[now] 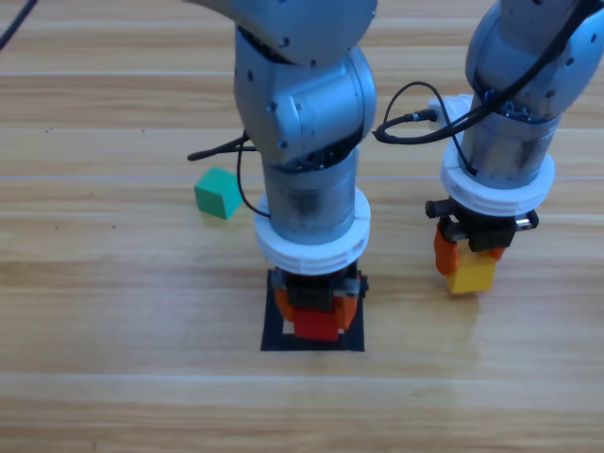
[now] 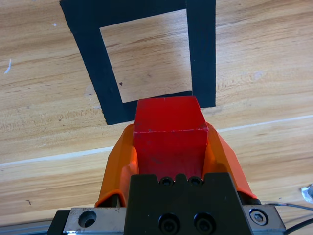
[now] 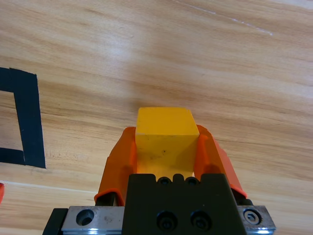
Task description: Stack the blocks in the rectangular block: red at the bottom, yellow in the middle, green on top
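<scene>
The left hand (image 1: 316, 316) grips the red cube (image 2: 168, 134) over the black tape square (image 2: 200, 54), seemingly not yet inside. The right hand (image 1: 469, 260) clasps the yellow cube (image 3: 165, 132) beside it; the green cube (image 1: 218, 192) sits on the wooden table (image 1: 113, 302).

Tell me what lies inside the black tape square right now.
The left wrist view shows only bare wood inside the black tape square. The left hand holds the small red cube at its near edge. From above, that arm covers the opening.

No readable text, label, brand, number or sign anywhere: none on the cubes, the arms or the wooden table.
</scene>
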You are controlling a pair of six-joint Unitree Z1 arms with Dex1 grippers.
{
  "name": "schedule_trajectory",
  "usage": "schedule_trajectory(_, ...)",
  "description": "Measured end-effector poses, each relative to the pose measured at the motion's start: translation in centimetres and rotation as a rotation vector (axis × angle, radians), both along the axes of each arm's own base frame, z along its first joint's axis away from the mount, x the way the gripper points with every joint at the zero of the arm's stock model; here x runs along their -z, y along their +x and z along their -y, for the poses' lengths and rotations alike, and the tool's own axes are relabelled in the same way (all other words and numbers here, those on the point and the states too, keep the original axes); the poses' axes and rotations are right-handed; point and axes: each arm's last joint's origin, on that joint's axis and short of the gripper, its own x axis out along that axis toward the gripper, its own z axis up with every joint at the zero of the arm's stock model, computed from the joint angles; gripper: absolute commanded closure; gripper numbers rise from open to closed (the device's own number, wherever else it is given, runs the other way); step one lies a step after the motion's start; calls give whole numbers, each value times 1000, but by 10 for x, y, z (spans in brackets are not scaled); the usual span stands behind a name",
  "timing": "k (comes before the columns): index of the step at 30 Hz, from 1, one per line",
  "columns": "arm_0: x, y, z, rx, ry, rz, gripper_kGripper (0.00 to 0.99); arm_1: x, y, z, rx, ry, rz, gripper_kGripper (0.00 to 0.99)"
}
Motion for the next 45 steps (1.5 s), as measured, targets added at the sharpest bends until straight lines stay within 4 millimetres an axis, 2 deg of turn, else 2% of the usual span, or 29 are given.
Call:
schedule_trajectory(7,0,2,1,-22,8,16,990,0,6,16,38,-9,-10,801)
schedule_trajectory(12,10,6,6,-33,20,15,990,-32,4,34,67,39,42,801)
schedule_trajectory(17,22,10,9,-73,35,2,990,-42,5,42,85,59,56,801)
schedule_trajectory(37,17,30,-1,-158,16,12,990,-39,4,43,78,62,47,801)
schedule_trajectory(45,20,32,-2,-161,20,9,990,-39,4,43,78,62,47,801)
